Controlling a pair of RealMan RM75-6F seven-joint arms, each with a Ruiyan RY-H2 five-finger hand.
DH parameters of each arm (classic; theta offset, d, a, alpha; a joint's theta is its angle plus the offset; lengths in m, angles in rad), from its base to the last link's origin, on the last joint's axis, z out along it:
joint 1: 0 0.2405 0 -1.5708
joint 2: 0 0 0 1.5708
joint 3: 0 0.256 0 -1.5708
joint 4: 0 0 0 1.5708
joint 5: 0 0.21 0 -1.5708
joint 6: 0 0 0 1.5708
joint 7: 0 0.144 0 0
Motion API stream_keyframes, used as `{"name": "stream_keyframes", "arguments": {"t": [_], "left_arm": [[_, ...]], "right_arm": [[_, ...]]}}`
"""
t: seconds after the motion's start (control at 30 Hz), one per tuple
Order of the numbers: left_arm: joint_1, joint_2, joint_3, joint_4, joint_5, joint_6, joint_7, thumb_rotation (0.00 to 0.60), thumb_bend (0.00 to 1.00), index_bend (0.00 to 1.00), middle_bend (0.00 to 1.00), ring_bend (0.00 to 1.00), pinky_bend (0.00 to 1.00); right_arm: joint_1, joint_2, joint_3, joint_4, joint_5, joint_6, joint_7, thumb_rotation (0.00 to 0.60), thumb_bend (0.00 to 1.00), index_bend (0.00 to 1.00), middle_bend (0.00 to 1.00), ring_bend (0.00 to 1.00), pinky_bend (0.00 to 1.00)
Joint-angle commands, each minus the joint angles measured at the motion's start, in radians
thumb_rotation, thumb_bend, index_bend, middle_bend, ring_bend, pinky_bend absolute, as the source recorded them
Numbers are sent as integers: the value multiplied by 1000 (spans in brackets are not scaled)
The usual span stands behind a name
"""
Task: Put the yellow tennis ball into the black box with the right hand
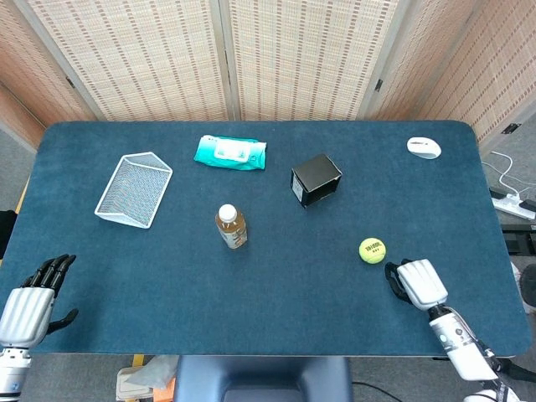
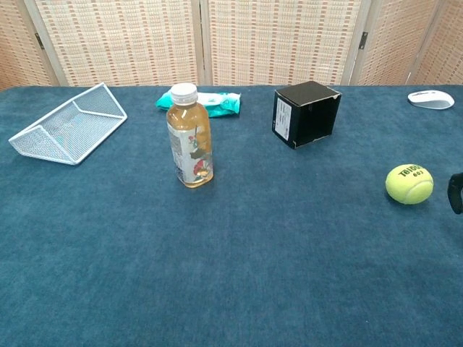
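The yellow tennis ball (image 1: 373, 250) lies on the blue table at the right front, also seen in the chest view (image 2: 409, 183). The black box (image 1: 316, 179) stands behind and to the left of it, open side tilted (image 2: 306, 113). My right hand (image 1: 414, 283) hovers just right of and nearer than the ball, fingers pointing toward it, holding nothing and not touching it. Only its dark fingertips (image 2: 456, 192) show at the chest view's right edge. My left hand (image 1: 33, 297) is at the table's front left corner, fingers apart and empty.
A tea bottle (image 1: 231, 226) stands mid-table. A white wire basket (image 1: 134, 189) lies at the left, a teal wipes pack (image 1: 231, 152) at the back, and a white mouse (image 1: 424, 147) at the back right. Bare cloth lies between ball and box.
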Motion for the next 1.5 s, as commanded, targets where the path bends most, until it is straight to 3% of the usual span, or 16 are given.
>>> {"name": "stream_keyframes", "arguments": {"t": [0.03,0.63,0.73,1.03,1.5], "left_arm": [[1,1,0,0,0,0,-1,600,219,122,227,162,398],[4,4,0,1,6,7,-14,600,219,122,227,162,397],[4,5,0,1,6,7,-16,600,219,122,227,162,397],[6,6,0,3,8,10,-23,600,219,122,227,162,397],[5,5,0,2,10,8,-19,600,219,123,227,162,397]], "right_arm": [[33,-41,6,61,-12,-23,49,600,607,829,744,580,776],[94,-141,10,259,-4,-73,197,600,606,829,744,580,775],[57,-122,-29,332,-21,-44,289,600,606,829,744,580,775],[98,-169,-29,452,-31,-64,383,600,607,829,744,580,775],[85,-151,-62,444,-61,-5,411,600,607,829,744,580,775]]}}
